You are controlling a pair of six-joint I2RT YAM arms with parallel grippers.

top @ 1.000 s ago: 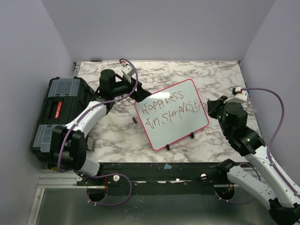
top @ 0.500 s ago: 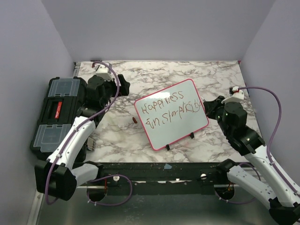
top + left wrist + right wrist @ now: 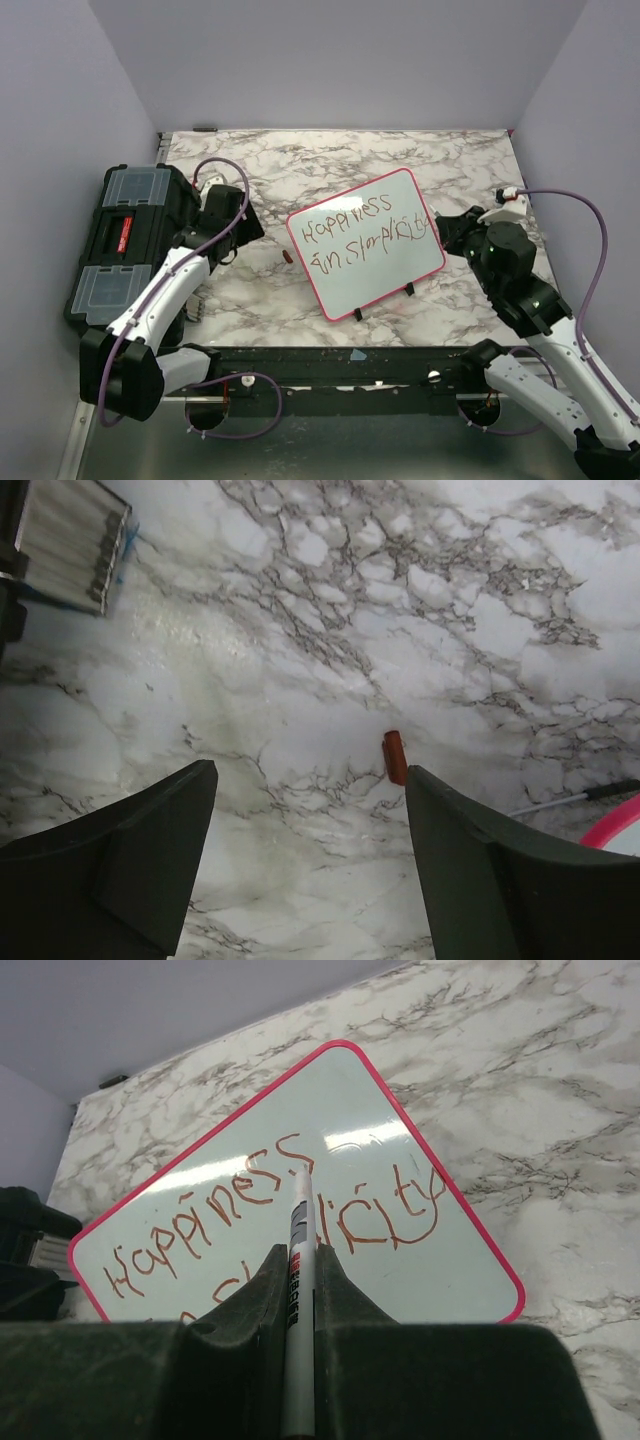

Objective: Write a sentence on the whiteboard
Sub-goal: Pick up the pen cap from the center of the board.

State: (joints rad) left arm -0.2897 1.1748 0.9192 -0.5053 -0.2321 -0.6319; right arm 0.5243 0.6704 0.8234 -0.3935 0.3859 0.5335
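Observation:
The whiteboard [image 3: 400, 268] with a pink-red frame lies tilted on the marble table, right of centre. The sentence [image 3: 366, 232] is in dark red-brown lettering in two lines, "Happiness / in Simplicity". My right gripper [image 3: 447, 228] is at the board's right edge, shut on a white marker [image 3: 298, 1260]. The marker's tip points over the board [image 3: 460, 1260] and its lettering [image 3: 230, 1200]. My left gripper [image 3: 248, 228] is open and empty, left of the board. In the left wrist view the gripper [image 3: 310, 772] hangs above bare marble, with a small red cap [image 3: 395, 757] beside its right finger.
A black toolbox [image 3: 125, 240] with clear lid compartments stands at the left table edge. A small grey ridged block [image 3: 193, 308] lies near the front left and also shows in the left wrist view [image 3: 70, 545]. The red cap [image 3: 286, 257] lies left of the board.
My left arm has drawn back from the board's upper left corner, leftwards and nearer, towards the toolbox. My right arm has barely shifted and keeps the marker.

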